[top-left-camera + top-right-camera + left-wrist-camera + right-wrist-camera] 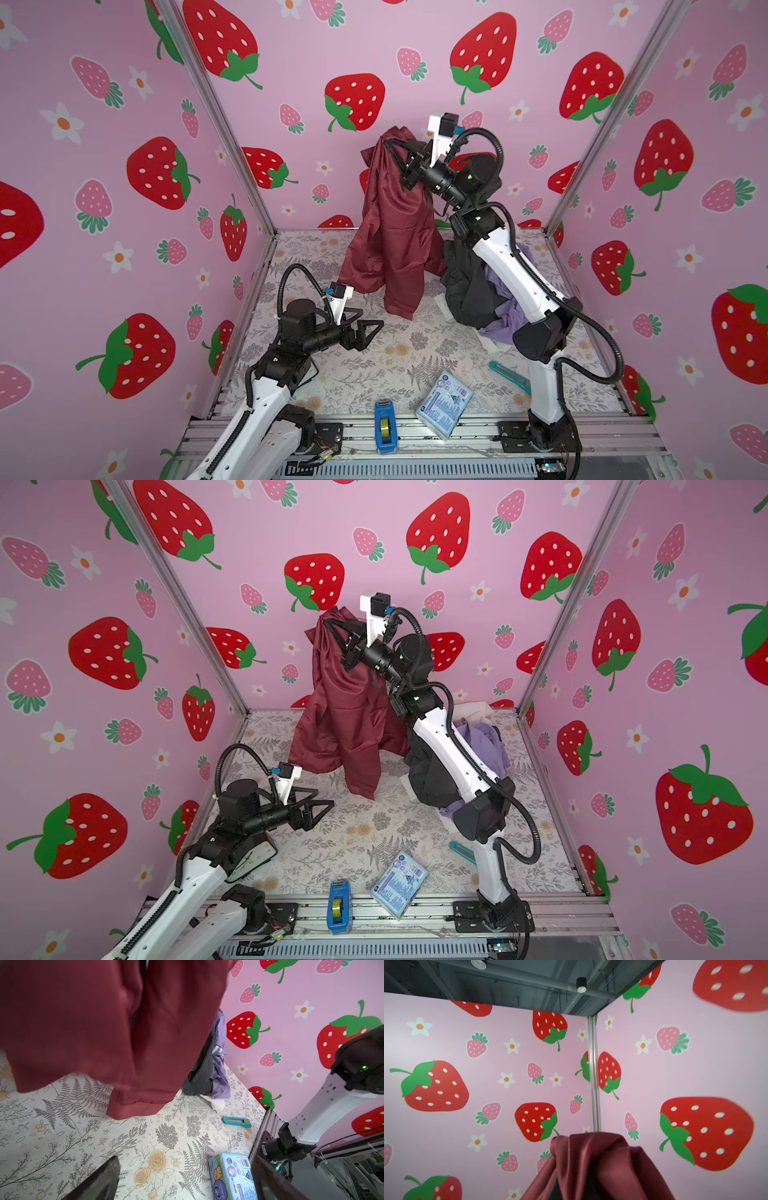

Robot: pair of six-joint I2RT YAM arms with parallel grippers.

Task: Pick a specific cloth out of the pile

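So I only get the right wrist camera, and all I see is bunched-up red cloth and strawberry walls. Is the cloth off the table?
Observer: Not fully. The cloth hangs from the shut right pincer, but its bottom seems to touch the table.
Operator: Where's the pile?
Observer: The pile, black and lavender, lies just right of the cloth in both top views.
Operator: And the other pincer?
Observer: The left pincer is open and empty, low over the table.
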